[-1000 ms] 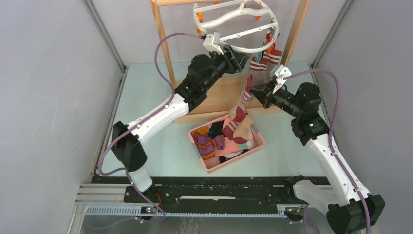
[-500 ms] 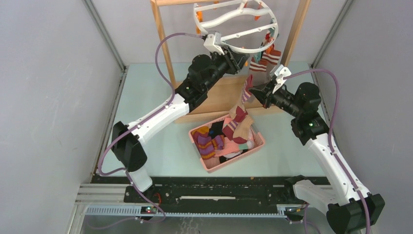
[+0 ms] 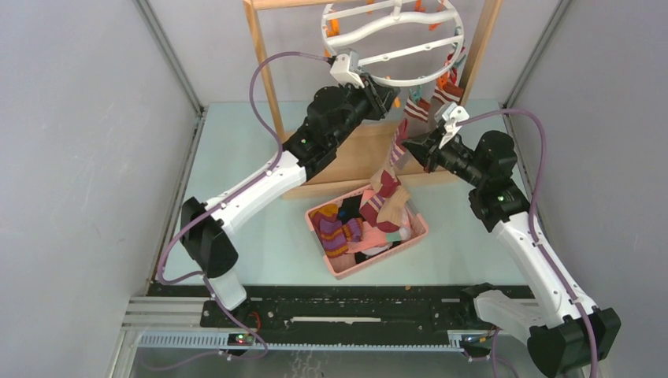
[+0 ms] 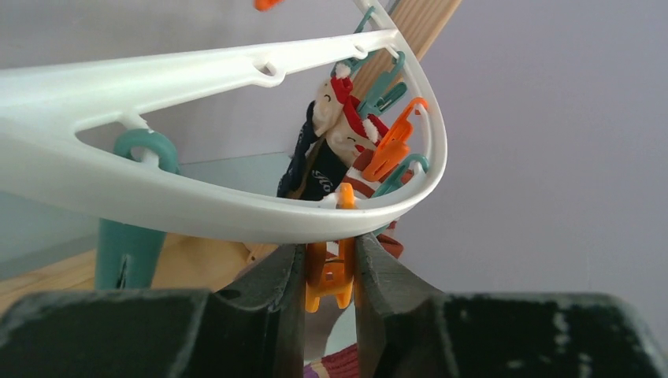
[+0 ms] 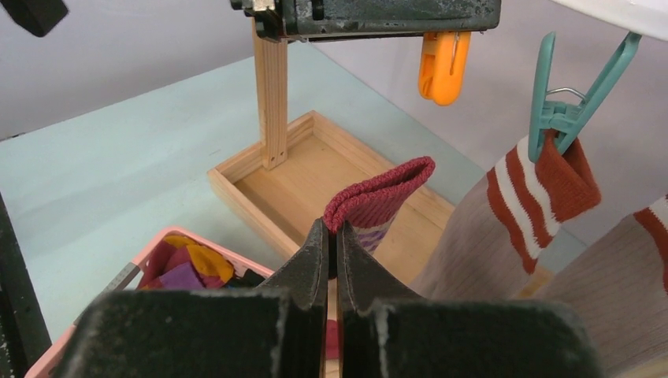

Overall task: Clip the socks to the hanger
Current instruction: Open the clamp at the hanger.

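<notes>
Up at the hanger [image 4: 197, 201] rim, the left hand [image 4: 329, 264] pinches an orange clip [image 4: 331, 287] between both fingers. The right hand [image 5: 332, 240], pressed together on a maroon sock [image 5: 382, 189], holds it up over the pink basket [image 3: 384, 255] on the counter [image 3: 260, 228], near that clip. Beside it, a striped sock [image 5: 536, 181] hangs from a teal clip [image 5: 571, 94]. Other socks [image 3: 339, 228] lie in the basket.

white hanger [image 4: 197, 209], orange clip [image 4: 331, 276], maroon sock [image 5: 378, 197] — red-white striped sock [image 5: 512, 197], pink basket [image 3: 382, 256]
</notes>
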### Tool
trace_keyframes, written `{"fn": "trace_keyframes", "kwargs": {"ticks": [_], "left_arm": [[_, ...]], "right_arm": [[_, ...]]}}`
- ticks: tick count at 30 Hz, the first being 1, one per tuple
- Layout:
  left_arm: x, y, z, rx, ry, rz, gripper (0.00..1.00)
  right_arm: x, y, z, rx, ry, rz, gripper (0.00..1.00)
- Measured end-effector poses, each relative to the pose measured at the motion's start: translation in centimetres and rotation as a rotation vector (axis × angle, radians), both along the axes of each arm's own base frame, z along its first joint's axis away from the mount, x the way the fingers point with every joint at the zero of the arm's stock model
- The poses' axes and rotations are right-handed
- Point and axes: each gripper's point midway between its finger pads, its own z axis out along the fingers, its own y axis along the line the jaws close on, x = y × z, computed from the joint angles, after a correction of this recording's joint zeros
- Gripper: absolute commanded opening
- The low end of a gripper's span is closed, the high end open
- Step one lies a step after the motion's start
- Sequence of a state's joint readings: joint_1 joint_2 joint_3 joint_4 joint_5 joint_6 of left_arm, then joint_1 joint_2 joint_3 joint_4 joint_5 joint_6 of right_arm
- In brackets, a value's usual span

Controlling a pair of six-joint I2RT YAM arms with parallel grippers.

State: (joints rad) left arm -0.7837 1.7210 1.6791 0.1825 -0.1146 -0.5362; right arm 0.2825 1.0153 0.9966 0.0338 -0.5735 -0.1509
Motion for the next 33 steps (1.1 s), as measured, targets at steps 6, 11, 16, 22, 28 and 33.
{"fn": "trace_keyframes", "kwargs": {"ticks": [6, 11, 16, 22, 28, 33], "left_arm": [[0.1, 0.3, 0.1, 0.040, -0.003, 0.034, 0.04], [0.2, 0.5, -0.3, 0.067, -0.002, 0.048, 0.04], [0.3, 0.7, -0.6, 0.085, -0.002, 0.062, 0.03], [0.3, 0.7, -0.7, 0.095, -0.001, 0.063, 0.03], [0.3, 0.7, -0.8, 0.096, 0.000, 0.063, 0.03], [0.3, 0.7, -0.8, 0.096, 0.000, 0.063, 0.03]], "right_arm": [[1.0, 0.9, 0.7, -0.026, 0.007, -0.005, 0.00], [1.6, 1.7, 0.8, -0.050, 0.015, -0.003, 0.00], [2.3, 2.1, 0.9, -0.078, 0.026, -0.007, 0.00], [2.9, 2.1, 0.6, -0.098, 0.038, -0.020, 0.00], [3.4, 2.3, 0.1, -0.113, 0.063, -0.019, 0.00], [3.8, 2.6, -0.5, -0.123, 0.081, -0.017, 0.00]]}}
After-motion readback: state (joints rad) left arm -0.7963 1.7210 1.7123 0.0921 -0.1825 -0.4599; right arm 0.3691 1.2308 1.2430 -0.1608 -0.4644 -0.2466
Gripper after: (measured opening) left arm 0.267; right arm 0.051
